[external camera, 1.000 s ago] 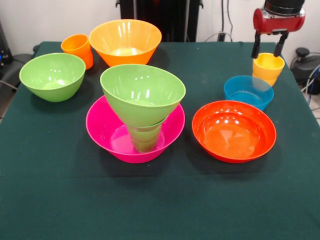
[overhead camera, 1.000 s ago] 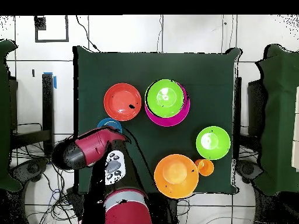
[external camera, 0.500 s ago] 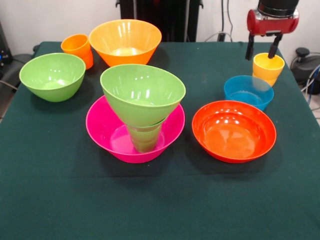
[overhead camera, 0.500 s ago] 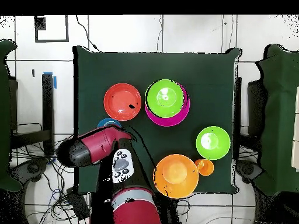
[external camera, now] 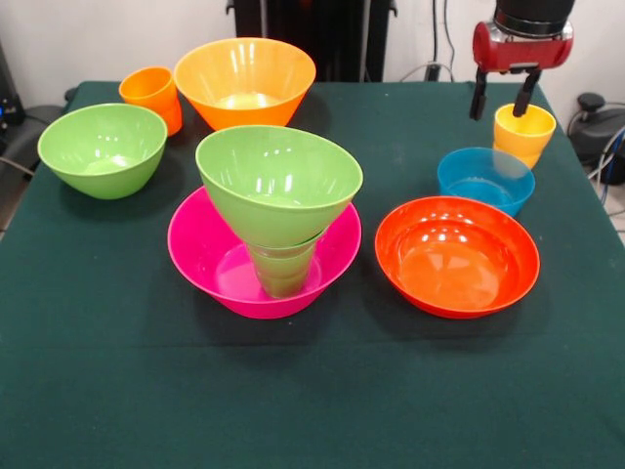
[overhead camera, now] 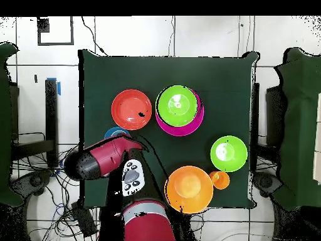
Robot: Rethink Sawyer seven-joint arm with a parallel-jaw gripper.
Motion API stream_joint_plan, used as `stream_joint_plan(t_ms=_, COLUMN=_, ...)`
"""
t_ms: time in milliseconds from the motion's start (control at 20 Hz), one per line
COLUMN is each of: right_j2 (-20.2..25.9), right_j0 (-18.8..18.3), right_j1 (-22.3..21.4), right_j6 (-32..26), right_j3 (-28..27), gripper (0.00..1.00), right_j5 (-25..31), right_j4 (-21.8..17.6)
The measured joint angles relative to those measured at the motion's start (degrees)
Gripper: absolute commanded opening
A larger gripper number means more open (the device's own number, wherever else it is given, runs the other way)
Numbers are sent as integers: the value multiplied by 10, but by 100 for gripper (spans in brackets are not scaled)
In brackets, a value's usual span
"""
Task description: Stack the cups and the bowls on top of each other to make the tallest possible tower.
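The glossy yellow plastic cup point(external camera: 523, 132) stands upright on the green-covered tabletop point(external camera: 312, 391), just below and slightly to the right of the fingers point(external camera: 479, 98), which hang spread apart and empty above its rim. Just beyond it towards the camera sits the translucent blue bowl point(external camera: 485, 178), then the red-orange bowl point(external camera: 457, 256). Well to the left, a light green bowl point(external camera: 278, 184) leans on a green cup point(external camera: 283, 269) inside the large pink bowl point(external camera: 210, 259).
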Motion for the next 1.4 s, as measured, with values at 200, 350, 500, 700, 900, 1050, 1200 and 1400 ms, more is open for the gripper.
stream_joint_plan(t_ms=200, right_j2=0, right_j0=2, right_j1=12, right_j6=0, right_j3=0, gripper=100, right_j5=0, right_j4=-8)
stream_joint_plan(t_ms=350, right_j2=0, right_j0=4, right_j1=18, right_j6=0, right_j3=0, gripper=100, right_j5=0, right_j4=-11)
stream_joint_plan(t_ms=500, right_j2=0, right_j0=5, right_j1=25, right_j6=0, right_j3=0, gripper=100, right_j5=0, right_j4=-16)
stream_joint_plan(t_ms=700, right_j2=0, right_j0=5, right_j1=28, right_j6=0, right_j3=0, gripper=100, right_j5=0, right_j4=-21)
stream_joint_plan(t_ms=900, right_j2=1, right_j0=5, right_j1=32, right_j6=0, right_j3=0, gripper=100, right_j5=0, right_j4=-25)
stream_joint_plan(t_ms=1050, right_j2=1, right_j0=5, right_j1=37, right_j6=0, right_j3=0, gripper=100, right_j5=0, right_j4=-28)
stream_joint_plan(t_ms=1200, right_j2=1, right_j0=7, right_j1=39, right_j6=0, right_j3=0, gripper=100, right_j5=0, right_j4=-30)
stream_joint_plan(t_ms=1400, right_j2=1, right_j0=17, right_j1=39, right_j6=0, right_j3=0, gripper=100, right_j5=0, right_j4=-30)
